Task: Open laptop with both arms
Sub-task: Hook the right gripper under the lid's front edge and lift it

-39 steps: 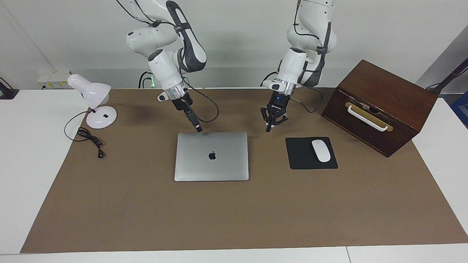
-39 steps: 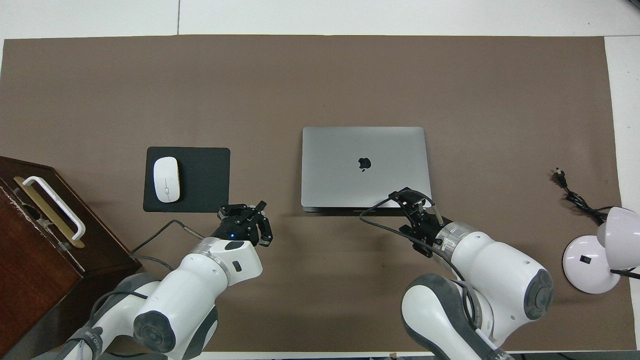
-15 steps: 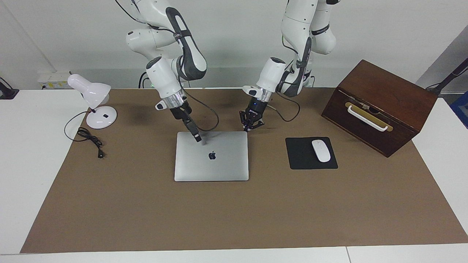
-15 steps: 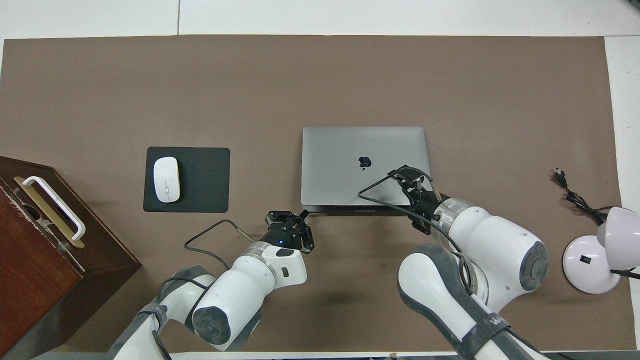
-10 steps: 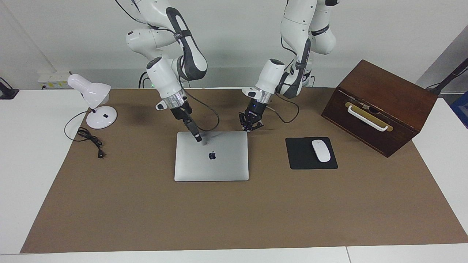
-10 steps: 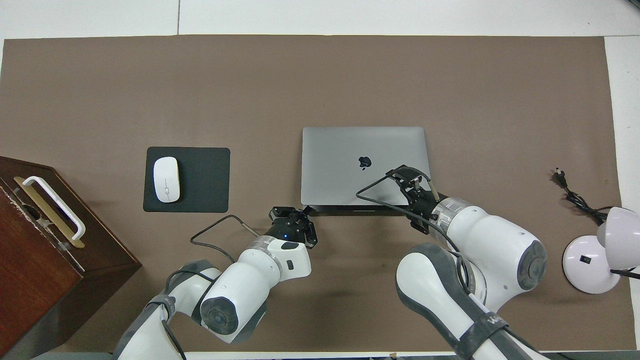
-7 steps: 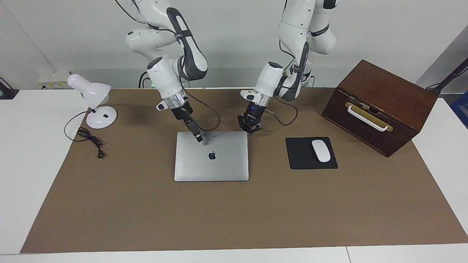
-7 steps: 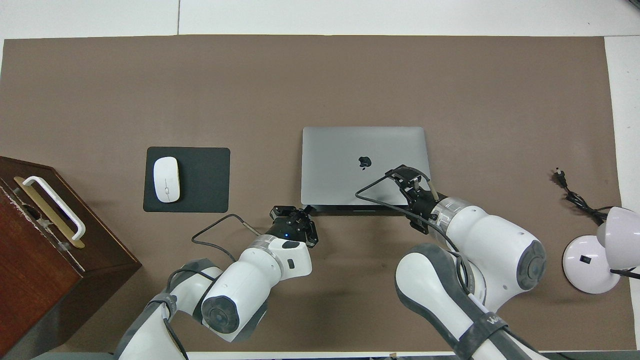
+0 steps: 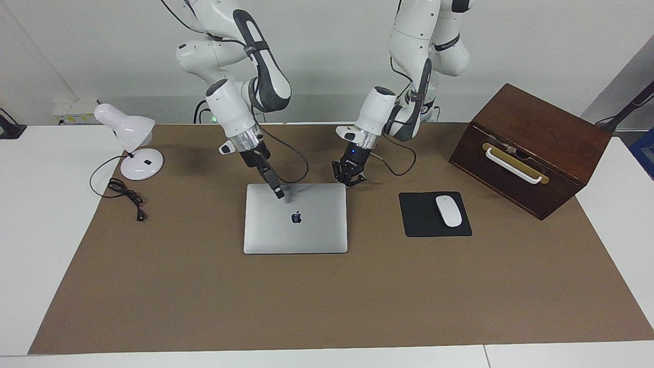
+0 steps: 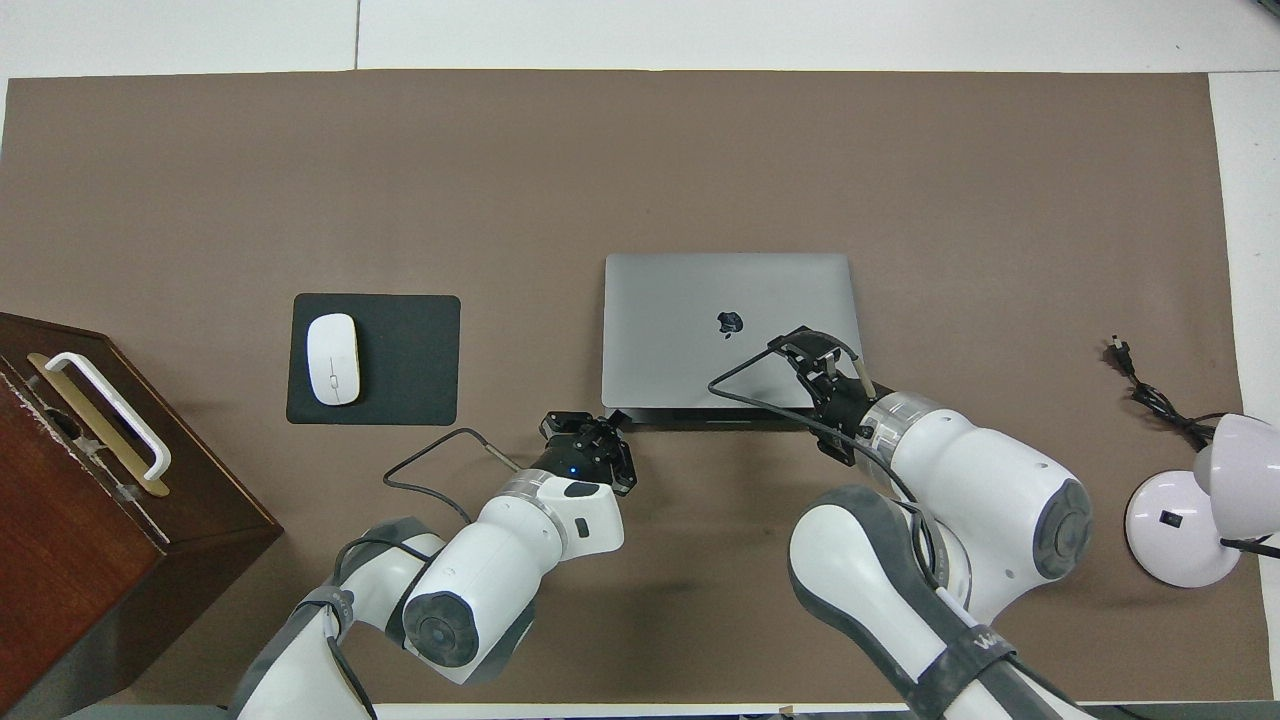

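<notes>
The silver-grey laptop (image 9: 306,230) (image 10: 690,300) lies slightly open on the brown mat, logo up. My right gripper (image 9: 279,194) (image 10: 800,350) is open and slanted down, its tip on the lid close to the edge nearest the robots, toward the right arm's end. My left gripper (image 9: 347,183) (image 10: 612,420) is shut, fingertips together. It sits low at the laptop's corner nearest the robots, toward the left arm's end. I cannot tell whether it touches that corner. Neither gripper holds anything.
A black mouse pad (image 9: 421,225) with a white mouse (image 9: 448,210) lies beside the laptop toward the left arm's end, with a wooden box (image 9: 531,148) past it. A white desk lamp (image 9: 134,143) and its cord (image 9: 125,193) stand toward the right arm's end.
The left gripper has crept in from beside the laptop to its near corner. The right gripper has moved from the near edge onto the lid, barely shifting over the last second. The laptop's lid has begun to lift.
</notes>
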`<control>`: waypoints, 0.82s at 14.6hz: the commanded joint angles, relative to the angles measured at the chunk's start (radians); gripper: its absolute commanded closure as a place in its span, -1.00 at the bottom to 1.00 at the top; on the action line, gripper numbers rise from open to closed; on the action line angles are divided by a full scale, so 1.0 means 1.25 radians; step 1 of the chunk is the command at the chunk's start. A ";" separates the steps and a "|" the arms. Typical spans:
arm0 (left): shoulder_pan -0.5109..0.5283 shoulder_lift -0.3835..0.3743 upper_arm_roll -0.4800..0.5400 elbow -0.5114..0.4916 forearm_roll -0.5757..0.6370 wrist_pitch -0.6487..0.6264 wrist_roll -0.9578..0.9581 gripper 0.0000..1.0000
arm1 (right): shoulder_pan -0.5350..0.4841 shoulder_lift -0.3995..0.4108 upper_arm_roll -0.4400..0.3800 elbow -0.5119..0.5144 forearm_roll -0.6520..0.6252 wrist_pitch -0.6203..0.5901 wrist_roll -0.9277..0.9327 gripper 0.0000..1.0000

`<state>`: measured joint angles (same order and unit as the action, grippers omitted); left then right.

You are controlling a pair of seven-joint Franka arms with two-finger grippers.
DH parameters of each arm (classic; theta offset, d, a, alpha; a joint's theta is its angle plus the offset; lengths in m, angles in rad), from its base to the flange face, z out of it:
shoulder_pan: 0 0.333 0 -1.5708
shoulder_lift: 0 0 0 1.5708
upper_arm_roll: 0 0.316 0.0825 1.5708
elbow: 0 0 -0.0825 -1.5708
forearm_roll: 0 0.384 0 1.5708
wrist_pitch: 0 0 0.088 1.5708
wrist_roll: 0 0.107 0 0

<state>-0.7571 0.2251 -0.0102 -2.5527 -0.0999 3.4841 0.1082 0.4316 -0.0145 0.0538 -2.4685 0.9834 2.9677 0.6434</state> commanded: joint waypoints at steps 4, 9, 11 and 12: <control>-0.009 0.048 0.011 0.032 -0.010 0.017 0.001 1.00 | 0.015 0.026 0.001 0.052 0.029 0.007 -0.013 -1.00; -0.012 0.054 0.011 0.036 -0.010 0.017 0.001 1.00 | 0.042 0.031 0.001 0.064 0.074 0.020 -0.016 -1.00; -0.012 0.059 0.011 0.038 -0.010 0.017 0.001 1.00 | 0.053 0.035 0.001 0.064 0.074 0.038 -0.016 -1.00; -0.013 0.060 0.011 0.041 -0.010 0.017 0.001 1.00 | 0.055 0.035 0.001 0.065 0.074 0.038 -0.018 -1.00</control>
<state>-0.7571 0.2260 -0.0102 -2.5519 -0.0999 3.4841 0.1082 0.4916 0.0114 0.0538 -2.4148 1.0413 2.9895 0.6444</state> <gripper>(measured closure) 0.991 0.000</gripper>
